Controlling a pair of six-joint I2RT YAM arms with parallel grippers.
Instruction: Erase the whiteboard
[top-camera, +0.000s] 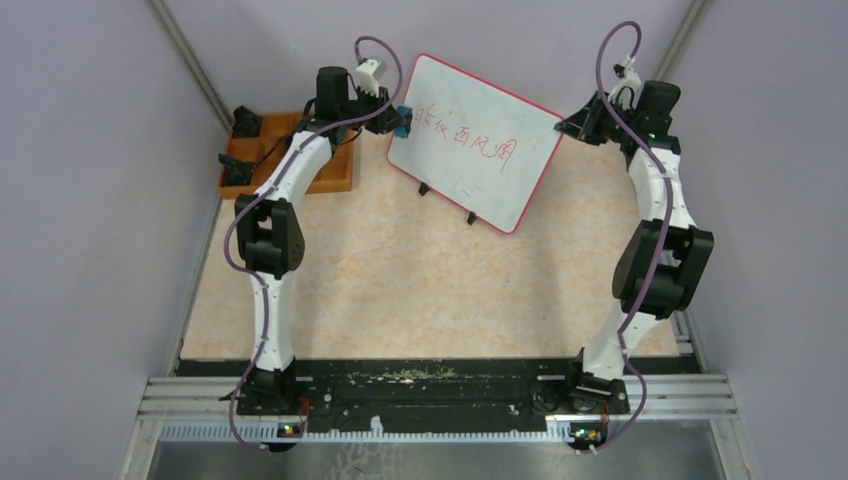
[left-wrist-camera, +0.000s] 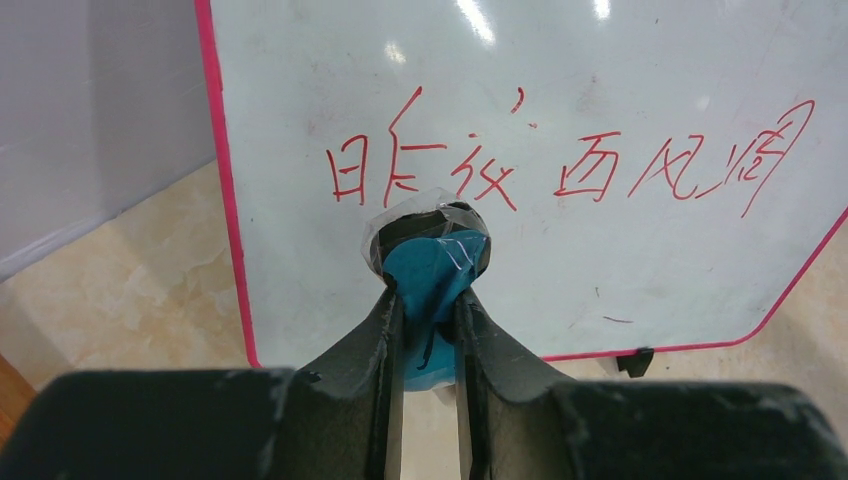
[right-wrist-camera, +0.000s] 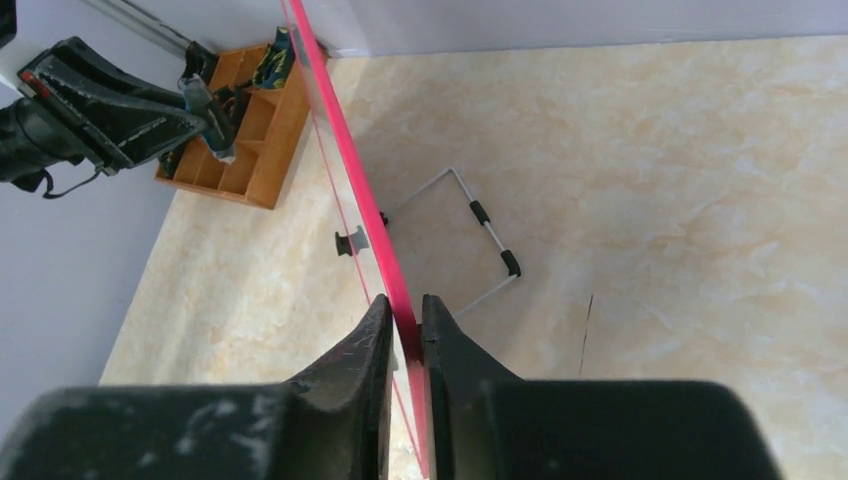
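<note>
The whiteboard (top-camera: 478, 135) stands tilted at the back of the table on small black feet, with a red-pink frame and red handwritten characters (left-wrist-camera: 560, 165). My left gripper (top-camera: 398, 120) is shut on a blue eraser (left-wrist-camera: 430, 280) with a black pad wrapped in clear tape, held at the board's face just below the leftmost characters. My right gripper (top-camera: 572, 125) is shut on the board's right edge (right-wrist-camera: 405, 310). The right wrist view shows the board edge-on (right-wrist-camera: 340, 170), with its wire stand (right-wrist-camera: 480, 230) behind.
An orange compartment tray (top-camera: 335, 170) with dark items sits at the back left, beside the left arm; it also shows in the right wrist view (right-wrist-camera: 240, 135). Purple walls close in the back and both sides. Marbled table surface (top-camera: 430, 290) lies in front of the board.
</note>
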